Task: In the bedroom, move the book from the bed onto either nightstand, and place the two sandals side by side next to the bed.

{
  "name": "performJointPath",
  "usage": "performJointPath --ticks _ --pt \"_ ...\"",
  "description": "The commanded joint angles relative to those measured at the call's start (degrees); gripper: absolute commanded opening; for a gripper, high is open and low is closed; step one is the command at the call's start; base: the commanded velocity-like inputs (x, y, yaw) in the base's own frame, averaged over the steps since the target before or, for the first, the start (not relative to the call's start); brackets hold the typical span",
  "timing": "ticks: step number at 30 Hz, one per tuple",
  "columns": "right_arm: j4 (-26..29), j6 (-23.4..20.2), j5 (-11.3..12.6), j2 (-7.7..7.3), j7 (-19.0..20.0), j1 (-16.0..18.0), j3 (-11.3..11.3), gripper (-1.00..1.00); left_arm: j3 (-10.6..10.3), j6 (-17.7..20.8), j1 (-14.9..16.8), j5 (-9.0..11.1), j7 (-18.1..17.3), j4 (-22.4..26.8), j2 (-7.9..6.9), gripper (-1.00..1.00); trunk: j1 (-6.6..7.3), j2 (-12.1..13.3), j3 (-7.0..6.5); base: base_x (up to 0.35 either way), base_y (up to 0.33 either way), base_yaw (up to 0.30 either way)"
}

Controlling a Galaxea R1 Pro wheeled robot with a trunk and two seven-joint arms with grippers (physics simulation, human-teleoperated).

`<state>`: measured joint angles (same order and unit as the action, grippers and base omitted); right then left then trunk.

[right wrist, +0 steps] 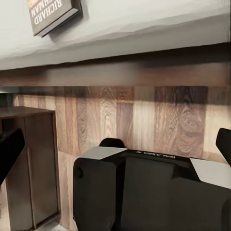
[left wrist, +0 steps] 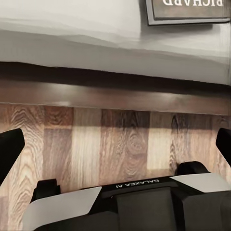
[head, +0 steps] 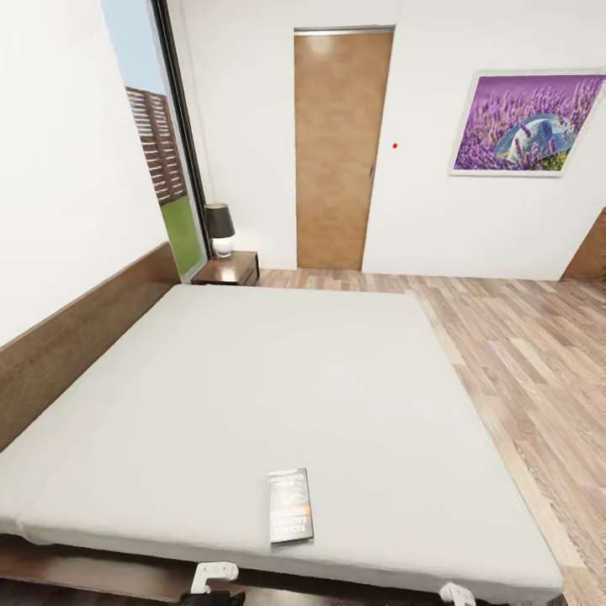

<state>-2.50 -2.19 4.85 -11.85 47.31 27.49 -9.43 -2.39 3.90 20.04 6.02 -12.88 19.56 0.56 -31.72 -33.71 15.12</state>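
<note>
**Desk:** Where does the book sit, and how much room surrounds it?

**Photographer:** The book [head: 290, 505] lies flat on the bed [head: 252, 379], close to the mattress's near edge and well apart from every other edge. Bare grey mattress stretches away to the headboard [head: 76, 337] at the left and to the far end, where a nightstand [head: 227, 269] carries a lamp [head: 220, 229] beside the window [head: 160, 135]. Open plank floor [head: 522, 353] runs along the bed's right side to the wooden door [head: 337, 151].

**Desk:** And the arms?

**Photographer:** Both are held low, just off the bed's near edge. The left gripper [left wrist: 115, 149] points at the dark base rail with floor planks beneath; its two black fingertips [left wrist: 9, 149] stand spread wide at the frame's sides, nothing between them. The book's cover shows beyond it on the mattress [left wrist: 96, 29]. The right gripper [right wrist: 115, 144] is likewise parted and empty, facing the same rail, with a dark cabinet [right wrist: 29, 163] beside it.
</note>
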Motion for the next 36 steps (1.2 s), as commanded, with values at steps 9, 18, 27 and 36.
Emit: performJointPath --ticks 9,18,27,36 --pt "-0.25 -0.25 0.51 -0.02 0.24 0.11 -0.06 1.00 -0.25 0.41 0.00 0.59 -0.04 0.13 -0.04 1.00 -0.02 -0.08 0.29 0.000 0.000 -0.220" --pt "-0.24 -0.22 0.51 -0.02 0.24 0.11 -0.05 1.00 -0.25 0.41 0.00 0.59 -0.04 0.13 -0.04 1.00 -0.02 -0.08 0.49 0.000 0.000 -0.214" --pt "-0.26 -0.26 0.51 -0.02 0.32 0.11 -0.06 1.00 -0.25 0.41 -0.01 0.58 -0.04 0.13 -0.04 1.00 -0.02 -0.08 0.53 0.000 0.000 -0.040" --pt "-0.31 -0.25 0.51 -0.02 0.32 0.11 -0.06 1.00 -0.25 0.41 -0.04 0.58 -0.04 0.13 -0.04 1.00 -0.02 -0.08 0.53 0.000 0.000 0.000"
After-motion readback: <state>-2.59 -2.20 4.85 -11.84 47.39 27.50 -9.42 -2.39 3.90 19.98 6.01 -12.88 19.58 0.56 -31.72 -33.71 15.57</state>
